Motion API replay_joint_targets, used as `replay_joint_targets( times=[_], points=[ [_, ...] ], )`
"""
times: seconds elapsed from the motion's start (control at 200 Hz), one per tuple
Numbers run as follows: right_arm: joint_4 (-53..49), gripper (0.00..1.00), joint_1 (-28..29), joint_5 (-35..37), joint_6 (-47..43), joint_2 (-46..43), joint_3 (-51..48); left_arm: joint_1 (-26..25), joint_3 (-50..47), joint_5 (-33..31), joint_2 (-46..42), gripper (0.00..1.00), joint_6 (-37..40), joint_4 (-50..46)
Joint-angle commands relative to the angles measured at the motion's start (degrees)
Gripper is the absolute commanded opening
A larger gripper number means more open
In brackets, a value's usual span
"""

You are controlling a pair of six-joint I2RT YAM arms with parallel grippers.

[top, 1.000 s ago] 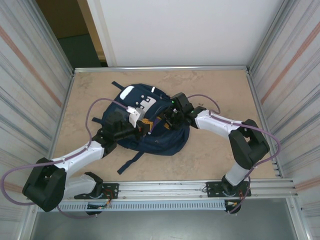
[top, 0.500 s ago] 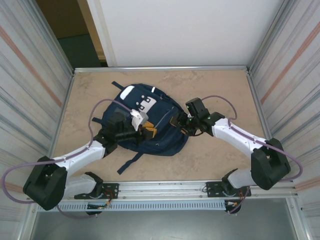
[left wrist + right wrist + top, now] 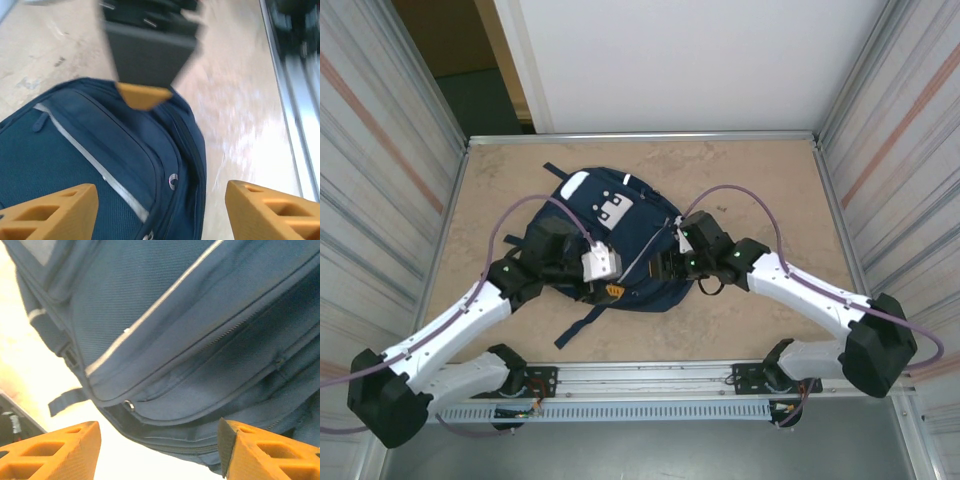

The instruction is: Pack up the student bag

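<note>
Bag [image 3: 642,218] lies flat on the table [image 3: 760,190], left of centre, in the top view. Its grey panel [image 3: 612,207] faces up near the far end, and a thin white zip line [image 3: 645,250] runs aslant across the navy front. A dark strap [image 3: 578,328] trails off the near edge onto the table. Both arms reach in over the near half of the bag. The left gripper [image 3: 611,286] is at the near edge with an orange fingertip showing, and the right gripper [image 3: 668,263] is just beside it on the right. From this height I cannot tell how either pair of jaws stands.

Left wrist view: the 2 orange fingers [image 3: 50,212] stand wide apart with nothing between them, and the bag's corner lies below. A white zip line crosses the fabric, and a small metal ring [image 3: 173,181] sits on the seam. Past the corner the right gripper hangs over the far edge of the bag, dark and blurred, with 1 orange tip showing. A metal rail [image 3: 295,100] runs down the right side.

Right wrist view: these fingers [image 3: 270,452] are also spread, gripping nothing. Navy fabric spans the view above them — seams, a white zip line and a small ring at the lower seam. A short strap end [image 3: 67,397] sticks out at the left over the pale table.
</note>
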Motion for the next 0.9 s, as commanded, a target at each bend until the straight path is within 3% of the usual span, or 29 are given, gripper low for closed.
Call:
replay_joint_targets(
  times=[0.0, 0.105, 0.22, 0.316, 0.386, 0.491, 0.626, 0.797, 0.897],
  points=[
    [0.08, 0.63, -1.68, -0.74, -2.95, 0.08, 0.74, 2.39, -0.08, -6.67, 4.73, 0.67, 25.34, -9.63],
    [2.9, 0.63, -4.02, -4.0, -2.07, -0.33, -1.34, 6.03, 0.17, -3.29, 9.1, 0.65, 28.46, -2.56],
    [5.01, 0.63, -5.53, -6.81, -0.48, -1.25, -3.67, 6.36, -0.4, -6.97, 15.4, 0.63, 33.39, 3.06],
    [7.49, 0.63, -5.76, -7.96, 0.48, -2.25, -5.81, 6.14, 0.19, -9.53, 20.41, 0.6, 32.05, 6.58],
    [6.93, 0.63, -5.8, -8.44, 0.72, -2.45, -5.94, 5.49, -0.23, -7.81, 21.98, 0.58, 31.33, 8.9],
    [7.38, 0.62, -5.87, -9.31, 1.03, -3.77, -7.45, 3.45, -1.72, -10.88, 24.07, 0.4, 31.32, 12.22],
    [9.04, 0.63, -4.87, -14.49, -1.41, -3.95, -8.16, 3.08, 1.87, -7.81, 22.59, 0.08, 26.21, 7.33],
    [16.87, 0.64, 1.32, -11.93, -6.71, -7.34, -11.74, 3.15, 9.94, 1.13, 22.04, 0.01, 15.82, -0.75],
    [18.06, 0.64, 6.29, -5.1, -13.7, -7.18, -11.54, 4.4, 15.65, 7.17, 25.78, 0.0, 6.18, -4.77]
  ],
)
